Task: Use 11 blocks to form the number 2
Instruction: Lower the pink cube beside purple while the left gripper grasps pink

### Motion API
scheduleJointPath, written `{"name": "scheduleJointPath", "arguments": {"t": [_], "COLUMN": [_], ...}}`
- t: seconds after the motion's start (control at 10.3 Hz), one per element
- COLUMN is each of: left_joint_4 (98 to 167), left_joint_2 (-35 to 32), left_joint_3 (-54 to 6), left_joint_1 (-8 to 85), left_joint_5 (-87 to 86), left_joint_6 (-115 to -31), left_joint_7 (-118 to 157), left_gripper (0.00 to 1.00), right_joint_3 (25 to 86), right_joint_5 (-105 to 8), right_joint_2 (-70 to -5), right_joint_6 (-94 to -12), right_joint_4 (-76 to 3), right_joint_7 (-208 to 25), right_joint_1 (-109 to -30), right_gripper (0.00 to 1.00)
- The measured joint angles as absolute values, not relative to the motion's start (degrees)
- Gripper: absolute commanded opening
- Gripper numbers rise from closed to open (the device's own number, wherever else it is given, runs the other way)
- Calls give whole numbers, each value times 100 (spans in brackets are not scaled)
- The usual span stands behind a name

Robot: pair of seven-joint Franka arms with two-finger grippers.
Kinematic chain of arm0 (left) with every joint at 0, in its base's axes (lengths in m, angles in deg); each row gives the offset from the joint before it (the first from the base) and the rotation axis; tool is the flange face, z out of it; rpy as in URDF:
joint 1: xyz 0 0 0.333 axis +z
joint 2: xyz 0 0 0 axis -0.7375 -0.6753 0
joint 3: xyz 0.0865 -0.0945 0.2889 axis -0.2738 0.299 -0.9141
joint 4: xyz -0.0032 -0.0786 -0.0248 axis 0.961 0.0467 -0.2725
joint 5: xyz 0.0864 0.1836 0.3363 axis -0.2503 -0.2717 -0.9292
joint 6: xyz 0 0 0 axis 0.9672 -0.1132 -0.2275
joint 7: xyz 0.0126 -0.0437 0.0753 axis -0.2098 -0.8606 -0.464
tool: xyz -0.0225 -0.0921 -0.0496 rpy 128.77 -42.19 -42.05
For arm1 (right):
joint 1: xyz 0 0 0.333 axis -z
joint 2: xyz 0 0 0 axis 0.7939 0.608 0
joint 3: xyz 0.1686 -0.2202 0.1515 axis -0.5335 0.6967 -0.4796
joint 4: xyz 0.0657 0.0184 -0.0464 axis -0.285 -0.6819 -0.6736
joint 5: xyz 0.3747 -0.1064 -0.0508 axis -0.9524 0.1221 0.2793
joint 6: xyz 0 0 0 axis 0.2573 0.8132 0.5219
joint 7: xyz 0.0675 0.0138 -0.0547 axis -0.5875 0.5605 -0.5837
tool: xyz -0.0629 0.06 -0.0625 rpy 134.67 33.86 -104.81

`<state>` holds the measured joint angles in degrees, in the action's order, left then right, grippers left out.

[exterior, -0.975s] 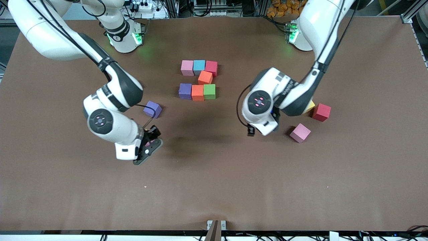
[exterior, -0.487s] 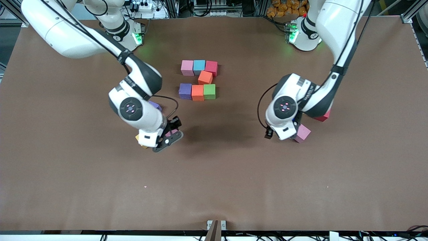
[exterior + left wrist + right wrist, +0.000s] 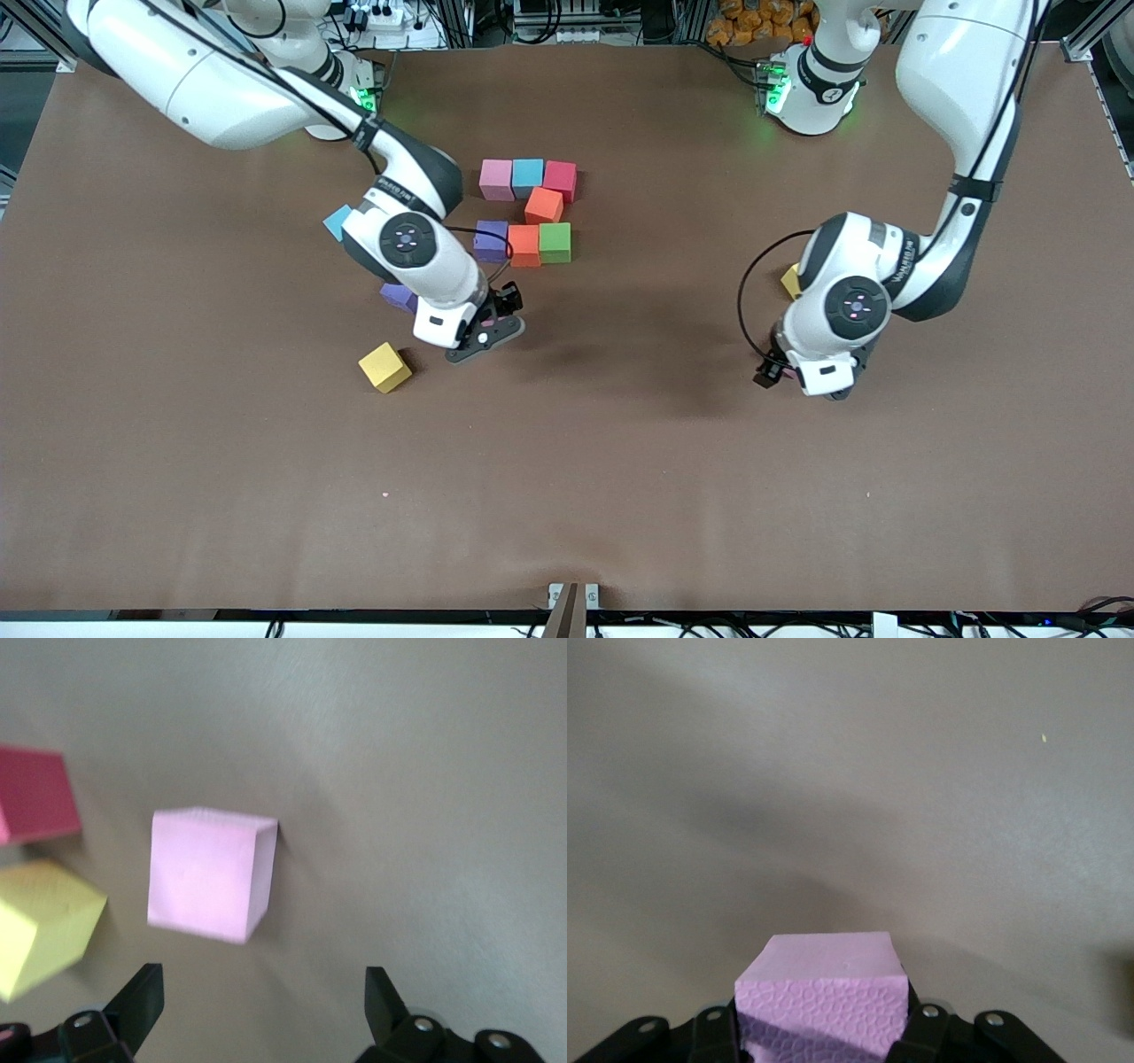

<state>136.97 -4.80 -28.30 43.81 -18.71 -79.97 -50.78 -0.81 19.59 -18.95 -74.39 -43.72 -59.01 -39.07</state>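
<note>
The partial number 2 lies mid-table: pink [image 3: 496, 179], blue [image 3: 528, 175] and red [image 3: 560, 180] blocks in a row, an orange block [image 3: 543, 206] below the red, then purple [image 3: 491, 241], orange [image 3: 524, 245] and green [image 3: 555, 242]. My right gripper [image 3: 483, 334] is shut on a pink block [image 3: 824, 988] over bare table just nearer the camera than the purple block. My left gripper [image 3: 263, 992] is open above a loose pink block [image 3: 208, 873], its jaws apart from the block. A red block [image 3: 35, 796] and a yellow block [image 3: 40, 926] lie beside that block.
Loose blocks near the right arm: yellow [image 3: 384, 366], purple [image 3: 399, 297] and blue [image 3: 337, 221], the last two partly covered by the arm. A yellow block [image 3: 791, 281] peeks out beside the left arm [image 3: 850, 306], which hides the pink and red blocks under it.
My right gripper carried its pink block toward the digit, uncovering the yellow block. My left arm moved toward its own end of the table, over the loose pink block.
</note>
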Motion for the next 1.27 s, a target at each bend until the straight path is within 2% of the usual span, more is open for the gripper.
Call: {"name": "scheduleJointPath", "arguments": {"t": [0.1, 0.29, 0.49, 0.78, 1.27], "left_joint_4": [13831, 14011, 14277, 14507, 14507], "left_joint_2": [-481, -492, -504, -505, -500], "left_joint_3": [-2830, -2827, -2820, -2821, -2817], "left_joint_1": [4501, 4564, 4555, 4664, 4753], "left_joint_5": [-1872, -1878, -1995, -2438, -2489], "left_joint_6": [-8264, -8628, -8861, -8962, -8965], "left_joint_7": [-4815, -4714, -4713, -4711, -4630], "left_gripper": [100, 100, 100, 100, 100], "right_joint_3": [-90, -170, -210, -182, -147], "right_joint_5": [1988, 2031, 2036, 2455, 2828], "right_joint_2": [-1898, -1988, -2328, -2790, -2851], "right_joint_6": [-7806, -7921, -7726, -7235, -7144], "right_joint_4": [-4725, -4953, -5008, -5213, -5450], "right_joint_7": [-5644, -4656, -3632, -3236, -2473], "right_joint_1": [-3678, -3672, -3952, -3906, -3861], "right_gripper": [33, 33, 33, 32, 31]}}
